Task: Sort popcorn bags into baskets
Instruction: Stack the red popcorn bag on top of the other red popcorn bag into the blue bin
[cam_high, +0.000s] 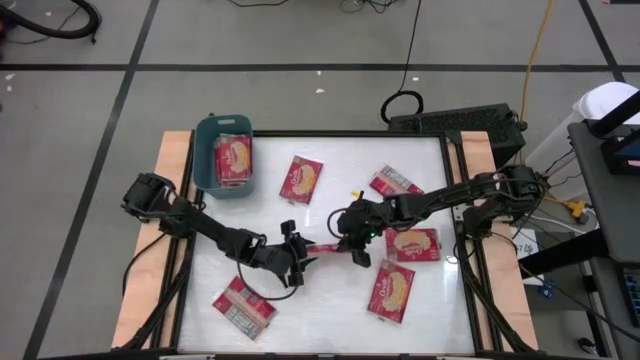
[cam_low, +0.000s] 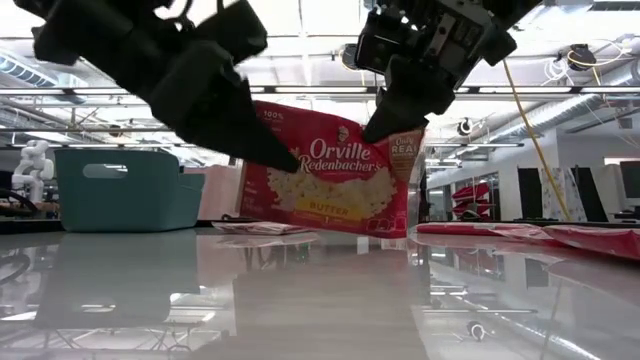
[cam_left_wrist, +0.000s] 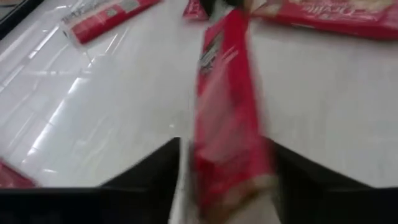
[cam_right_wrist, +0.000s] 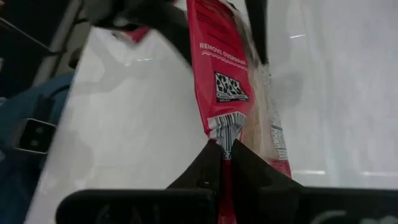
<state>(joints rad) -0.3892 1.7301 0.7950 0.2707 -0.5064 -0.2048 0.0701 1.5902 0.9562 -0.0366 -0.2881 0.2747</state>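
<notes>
One popcorn bag (cam_low: 330, 185) stands on edge between my two grippers at mid-table, its yellow picture face toward the near edge; from above it is a thin red line (cam_high: 325, 247). My right gripper (cam_high: 353, 243) is shut on its right end. My left gripper (cam_high: 298, 257) is open, a finger on either side of the bag's left end (cam_left_wrist: 227, 143). The teal basket (cam_high: 222, 155) at the far left holds a bag (cam_high: 233, 160). Several more bags lie flat on the table (cam_high: 301, 178) (cam_high: 413, 244). My right gripper pinches the bag's end seam by the barcode (cam_right_wrist: 225, 134) between its two fingers, at the upper right corner (cam_low: 405, 135). It slants down from the table's right side. The bag is upright on its long edge, low over the table. My left gripper's fingers (cam_left_wrist: 165, 171) flank the other end; I cannot tell whether they touch it.
Flat bags lie close by: two right of the grippers (cam_high: 392, 290) (cam_high: 395, 182) and one near the front left (cam_high: 243, 305). A raised frame (cam_high: 450, 200) borders the white table. Bare tabletop lies between the basket and the grippers.
</notes>
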